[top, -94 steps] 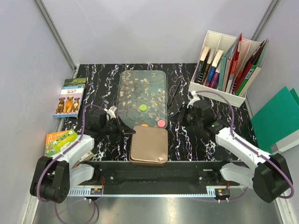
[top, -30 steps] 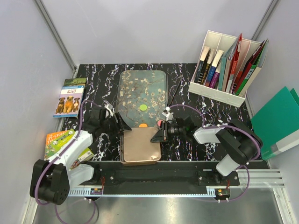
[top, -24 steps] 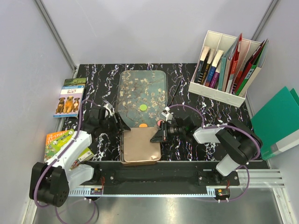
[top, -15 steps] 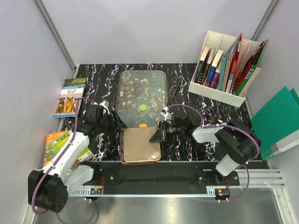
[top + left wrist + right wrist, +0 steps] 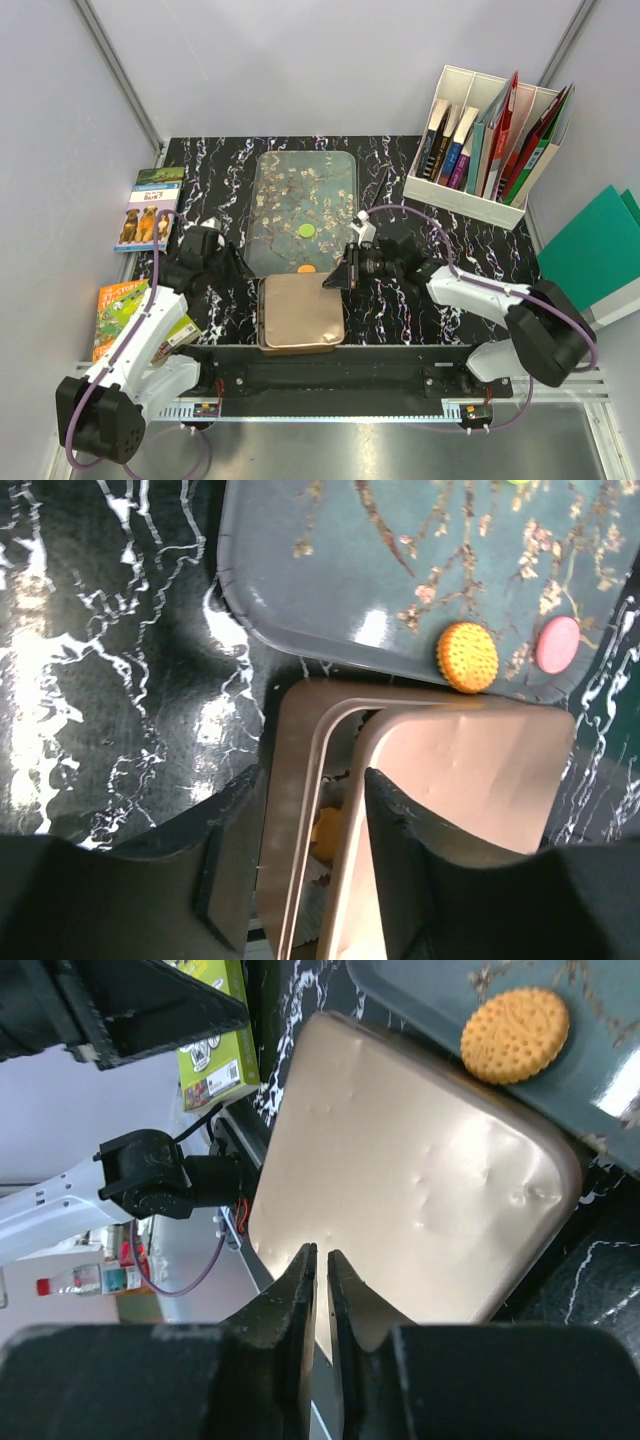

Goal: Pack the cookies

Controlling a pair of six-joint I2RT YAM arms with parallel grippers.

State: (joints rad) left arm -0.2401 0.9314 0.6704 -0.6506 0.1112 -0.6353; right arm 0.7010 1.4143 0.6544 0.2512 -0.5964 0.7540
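With its jaws about half open, the left gripper (image 5: 310,780) hovers just off the back left corner of the rose-gold rectangular metal tin (image 5: 285,810), whose skewed lid (image 5: 470,770) exposes an orange cookie (image 5: 328,832) inside. The right gripper (image 5: 321,1255), narrowed to an empty slit, is poised over that lid, arm stretched leftward. A round orange cookie (image 5: 467,656) and a pink cookie (image 5: 558,644) lie on the blossom-patterned tray (image 5: 330,570) just beyond; bare bench (image 5: 120,680) lies to the tin's left.
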